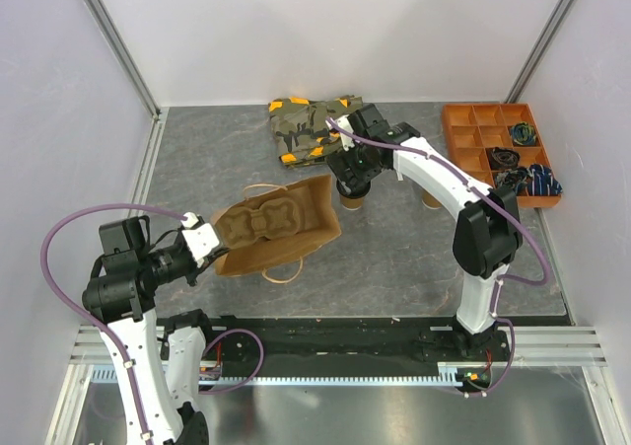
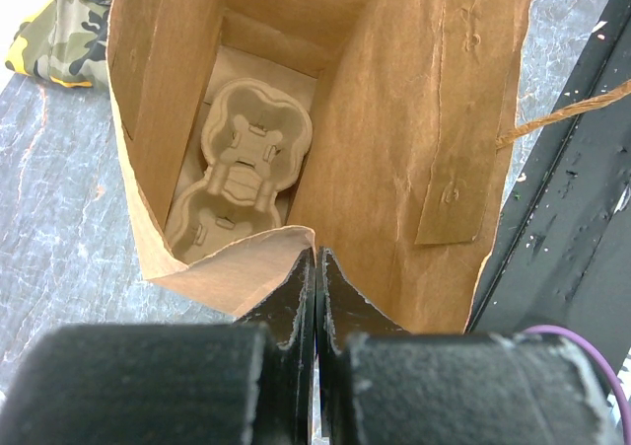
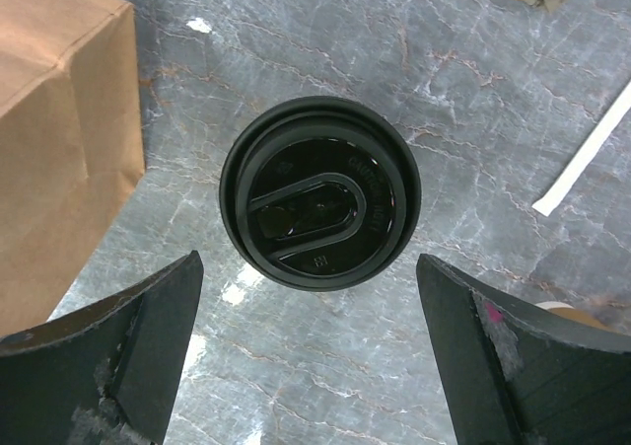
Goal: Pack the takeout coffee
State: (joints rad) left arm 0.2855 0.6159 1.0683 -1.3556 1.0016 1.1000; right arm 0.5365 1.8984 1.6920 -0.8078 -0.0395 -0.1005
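The takeout coffee (image 3: 320,190), a small brown paper cup under a round black plastic sip lid, sits centre-frame in the right wrist view. The lid's raised lettering is unreadable. The right gripper (image 3: 308,259) gapes wide above it, not touching. The left gripper (image 2: 315,259) is pinched tight on the brown paper bag (image 2: 414,119) at its rim.

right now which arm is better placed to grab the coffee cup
Right: the right gripper is open straight over the coffee cup, while the left gripper is shut on the bag rim.
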